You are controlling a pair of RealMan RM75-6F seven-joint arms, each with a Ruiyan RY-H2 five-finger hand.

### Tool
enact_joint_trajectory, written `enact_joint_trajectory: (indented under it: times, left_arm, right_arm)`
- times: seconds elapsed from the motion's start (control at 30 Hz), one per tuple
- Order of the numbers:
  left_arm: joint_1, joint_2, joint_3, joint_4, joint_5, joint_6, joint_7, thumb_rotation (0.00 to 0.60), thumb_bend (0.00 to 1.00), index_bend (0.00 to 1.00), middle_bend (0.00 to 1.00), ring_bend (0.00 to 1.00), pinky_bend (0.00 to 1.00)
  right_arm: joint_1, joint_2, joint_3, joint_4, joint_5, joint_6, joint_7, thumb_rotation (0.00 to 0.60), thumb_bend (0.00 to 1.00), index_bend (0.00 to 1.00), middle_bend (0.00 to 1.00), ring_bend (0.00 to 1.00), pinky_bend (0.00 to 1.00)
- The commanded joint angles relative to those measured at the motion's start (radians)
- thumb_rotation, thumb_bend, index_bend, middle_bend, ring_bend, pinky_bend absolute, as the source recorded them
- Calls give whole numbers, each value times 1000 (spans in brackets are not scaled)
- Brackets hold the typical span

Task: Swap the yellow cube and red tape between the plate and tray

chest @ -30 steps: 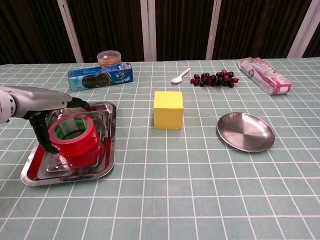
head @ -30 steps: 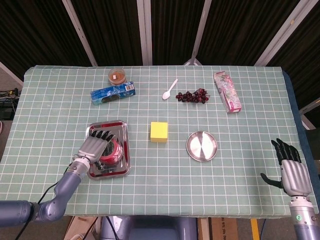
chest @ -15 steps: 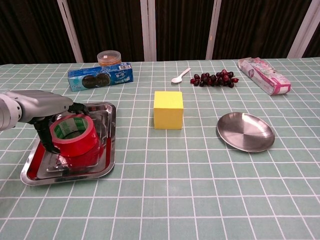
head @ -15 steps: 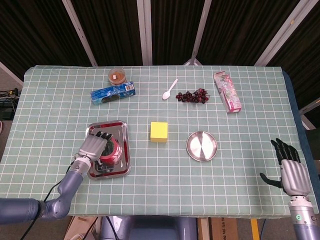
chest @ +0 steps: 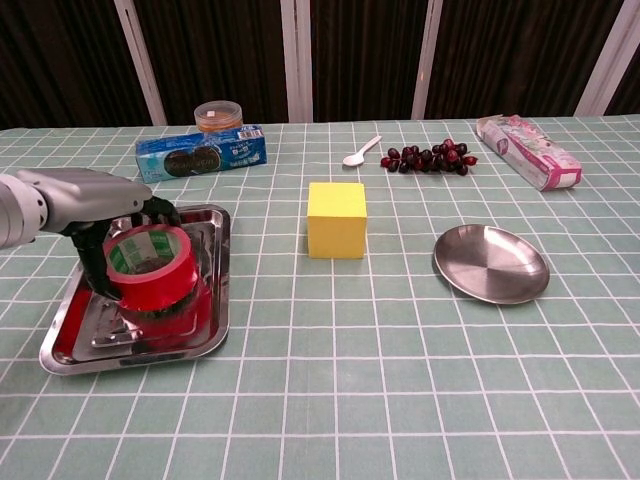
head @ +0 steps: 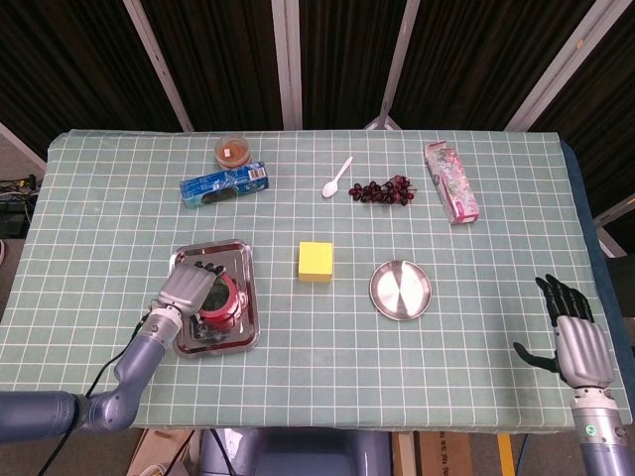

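Green checked tablecloth [head: 327, 337]. Left hand [head: 186, 292] fingers wrap red tape [chest: 150, 265] in tray [chest: 215, 300]. Right hand [head: 572, 332] idle, fingers spread. Yellow cube [chest: 337, 219] on cloth; plate [chest: 490, 262] bare. Risk: tray drags along, tape slips.

Bench [head: 476, 327] filling most of the head view, draped in a pale green cloth [chest: 400, 400] ruled with a white square grid. Behind it, across the top of both views, dark ribbed panels [head: 89, 69], near black, split by pale slanting struts [head: 157, 61] in the head view and by upright white posts [chest: 298, 60] in the chest view. Grey floor [head: 15, 159] at the far left edge of the head view, with cables or dark gear there, hard to make out. Even, soft light, faint shadows only.
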Motion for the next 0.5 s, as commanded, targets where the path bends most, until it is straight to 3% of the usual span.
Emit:
enact_joint_trajectory:
  times: [0.03,0.27,0.5]
  left_arm:
    - [13,40,-13,-51,48,12,-44,600,251,243,304,254,446]
    - [36,112,-51,-166,182,45,-141,600,251,243,285,254,446]
    - [-50,-58,-107,-60,220,-33,-151,600,251,244,290,254,446]
  right_arm:
    - [-2,-2,3,-2,2,-1,-1,600,224,55,0,24,0]
    - [-7,-5,13,1,10,-3,-6,600,224,58,0,24,0]
    - [-9,-6,20,4,13,-5,-16,600,224,59,0,24,0]
